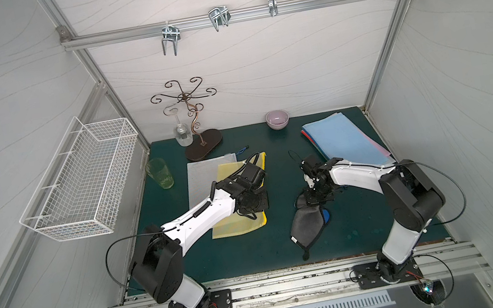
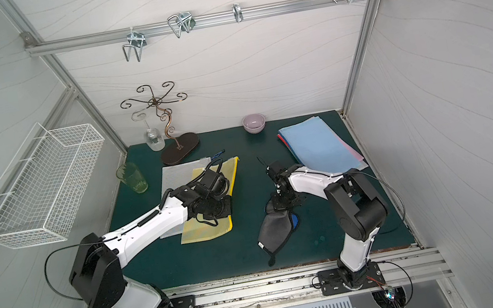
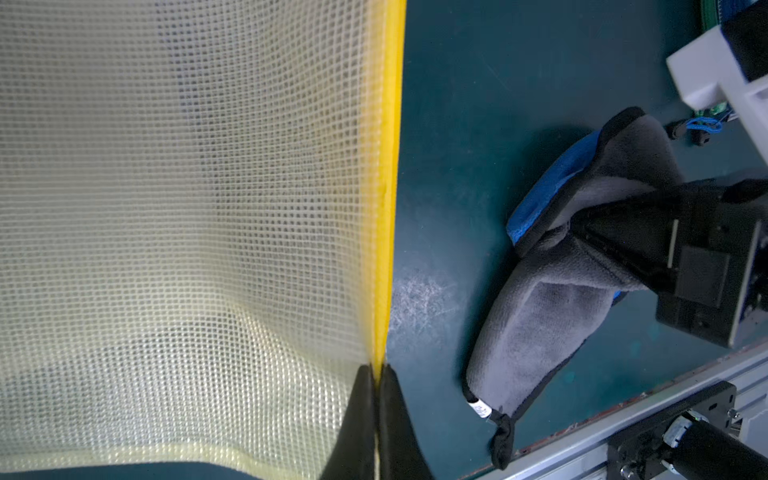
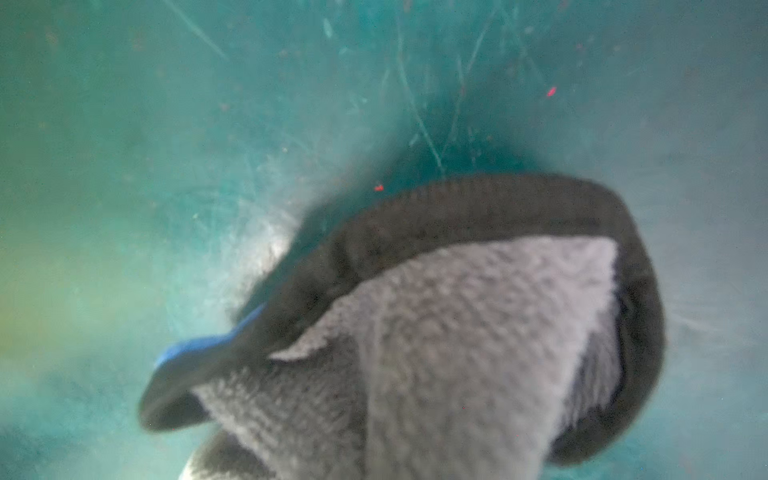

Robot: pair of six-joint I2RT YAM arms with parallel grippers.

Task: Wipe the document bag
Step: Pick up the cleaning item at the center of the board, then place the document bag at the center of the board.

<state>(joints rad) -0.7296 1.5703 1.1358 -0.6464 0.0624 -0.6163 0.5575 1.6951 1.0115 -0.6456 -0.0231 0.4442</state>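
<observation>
1. Work surface: a dark green mat (image 1: 255, 255) inside a white-walled booth. Directions are read from the mat centre in both top views, with 12 o'clock at the far wall.
2. The document bag (image 1: 230, 171), yellow mesh, is held up by one edge at 9 o'clock. Its long axis runs from 1 o'clock to 7 o'clock. It partly overlaps a grey mesh sheet (image 1: 200, 178) on its 9 o'clock side.
3. The left gripper (image 3: 377, 374) is clamped on the bag's solid yellow border strip (image 3: 390, 166), on the long edge that faces 3 o'clock. The mesh bulges near the grip.
4. The cloth (image 1: 306, 224), grey with black trim and a blue underside, lies bunched at 4 o'clock, well apart from the bag.
5. The right gripper (image 3: 590, 226) is pinched together on the cloth's 12 o'clock end. The rest of the cloth trails on the mat toward 6 o'clock.
6. Also present: a stack of folders (image 1: 337, 139) at 2 o'clock, a bowl (image 1: 277, 119) at 12 o'clock and a green glass (image 1: 160, 174) at 10 o'clock.
</observation>
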